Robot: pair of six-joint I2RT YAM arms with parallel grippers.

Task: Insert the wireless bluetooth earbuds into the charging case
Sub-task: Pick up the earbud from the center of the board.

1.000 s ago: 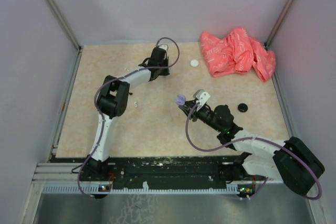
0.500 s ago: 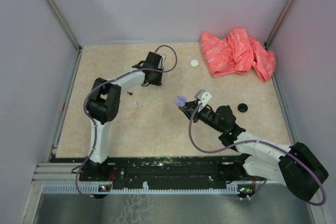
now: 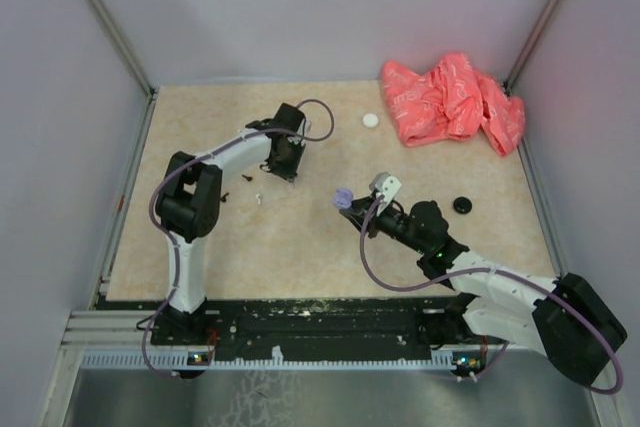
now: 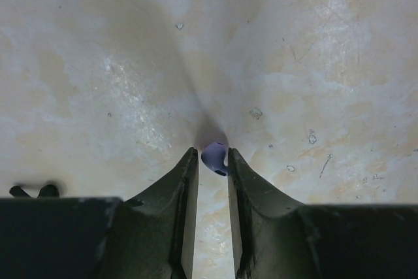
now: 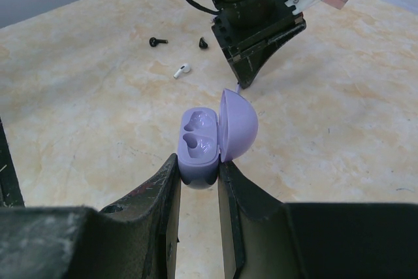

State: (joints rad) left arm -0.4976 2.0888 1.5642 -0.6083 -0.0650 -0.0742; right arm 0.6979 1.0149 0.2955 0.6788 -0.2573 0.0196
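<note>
Beige mottled table. Pink cloth, crumpled, far beyond the case and to its right.

Right gripper: fingers clamped on the base of the case. The case is purple, its lid swung open, and both sockets are empty.

Left gripper: just beyond the case's lid, tip down close to the table. Its fingers are nearly together, with the purple bud between their very tips, not pinched.

White disc lies well beyond the case. Black disc lies to the right of the case, apart from it.

Loose on the table, beyond the case and to its left:
- white bud, the nearest
- small black bud, farther
- stemmed black bud, farthest left
</note>
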